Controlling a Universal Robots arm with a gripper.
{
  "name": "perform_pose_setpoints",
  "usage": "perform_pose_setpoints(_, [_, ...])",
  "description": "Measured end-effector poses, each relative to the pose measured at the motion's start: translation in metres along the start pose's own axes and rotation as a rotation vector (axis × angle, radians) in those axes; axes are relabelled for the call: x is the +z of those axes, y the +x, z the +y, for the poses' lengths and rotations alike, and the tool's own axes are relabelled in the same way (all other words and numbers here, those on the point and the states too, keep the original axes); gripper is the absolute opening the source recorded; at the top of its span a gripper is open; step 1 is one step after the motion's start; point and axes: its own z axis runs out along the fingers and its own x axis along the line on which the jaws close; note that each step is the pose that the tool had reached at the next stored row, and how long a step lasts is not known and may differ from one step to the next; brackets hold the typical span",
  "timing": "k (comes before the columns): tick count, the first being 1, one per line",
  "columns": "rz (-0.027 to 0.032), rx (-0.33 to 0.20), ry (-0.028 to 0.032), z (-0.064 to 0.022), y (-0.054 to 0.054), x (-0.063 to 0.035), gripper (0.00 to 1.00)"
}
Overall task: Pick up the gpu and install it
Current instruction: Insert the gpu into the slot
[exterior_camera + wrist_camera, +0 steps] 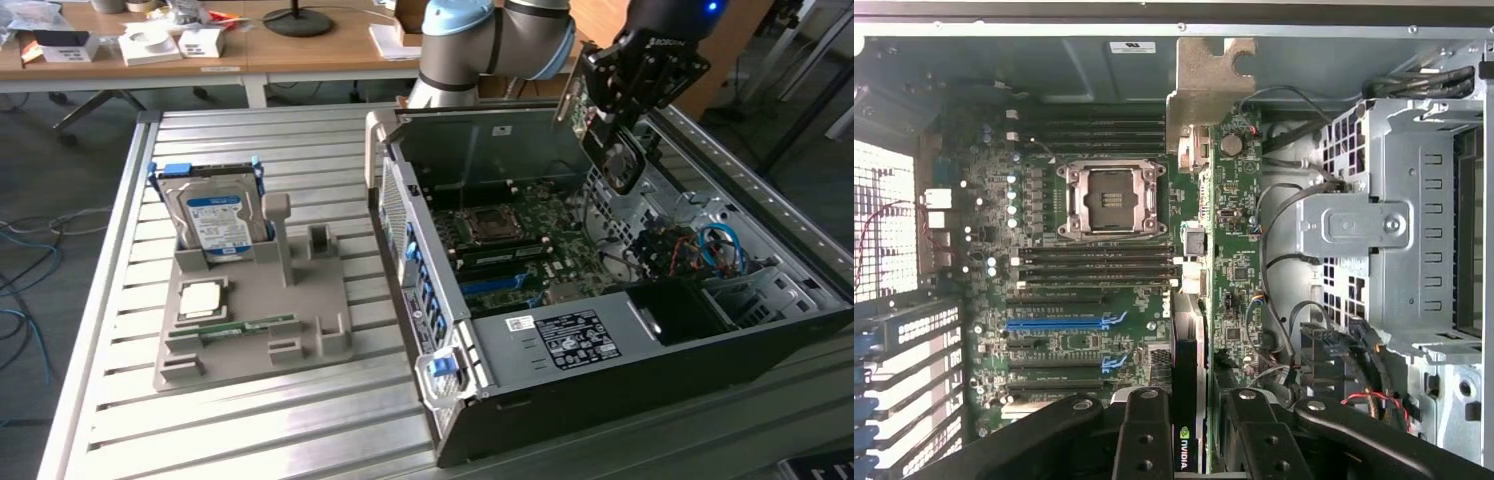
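So the arm's gripper (pixel 611 135) is clamped on the gpu (pixel 579 105), holding it on edge up in the air over the open computer case (pixel 561 340), towards the far end of it by the drive cage (pixel 694 215). It isn't in any slot, just hanging above the motherboard (pixel 514 240). From the wrist view you look straight down past the gripper (pixel 1199 425), one finger on each side of the gpu (pixel 1236 260), its silver end bracket (pixel 1209 80) at the far end and its green board running back to the fingers. Below it sit the bare processor socket (pixel 1109 195) and a blue slot (pixel 1064 323). Over on the exterior view's left, on the slatted metal table (pixel 267 420), a grey holder (pixel 314 335) keeps a hard drive (pixel 214 215) upright, with a processor chip (pixel 200 298) and a memory stick (pixel 247 325) lying flat.
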Motion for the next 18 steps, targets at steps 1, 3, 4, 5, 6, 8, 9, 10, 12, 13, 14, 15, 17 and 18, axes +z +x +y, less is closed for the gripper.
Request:
perform_pose_setpoints(1, [0.0006,-0.011,-0.0002,0.0,0.0,0.0,0.26])
perform_pose_setpoints(3, [0.0022,-0.044,-0.001,0.0,0.0,0.0001,0.26])
perform_pose_setpoints(4, [0.0031,-0.062,-0.0015,0.0,0.0,0.0002,0.26])
perform_pose_setpoints(5, [0.004,-0.08,-0.0018,0.0,0.0,0.0002,0.26])
perform_pose_setpoints(6, [0.005,-0.098,-0.0022,0.0,0.0,0.0002,0.26])
perform_pose_setpoints(8, [0.0068,-0.134,-0.0028,0.0,0.0,0.0003,0.26])
perform_pose_setpoints(9, [0.0078,-0.153,-0.0031,0.0,0.0,0.0003,0.26])
perform_pose_setpoints(10, [0.0087,-0.171,-0.0034,0.0,0.0,0.0004,0.26])
perform_pose_setpoints(12, [0.0105,-0.207,-0.0041,0.0,0.0,0.0005,0.26])
perform_pose_setpoints(13, [0.0114,-0.225,-0.0044,0.0,0.0,0.0006,0.26])
perform_pose_setpoints(14, [0.0123,-0.243,-0.0045,0.0,0.0,0.0006,0.26])
perform_pose_setpoints(15, [0.0133,-0.263,-0.0049,0.0,0.0,0.0007,0.26])
perform_pose_setpoints(17, [0.0151,-0.299,-0.0056,0.0,0.0,0.0009,0.26])
perform_pose_setpoints(18, [0.016,-0.317,-0.0059,0.0,0.0,0.001,0.26])
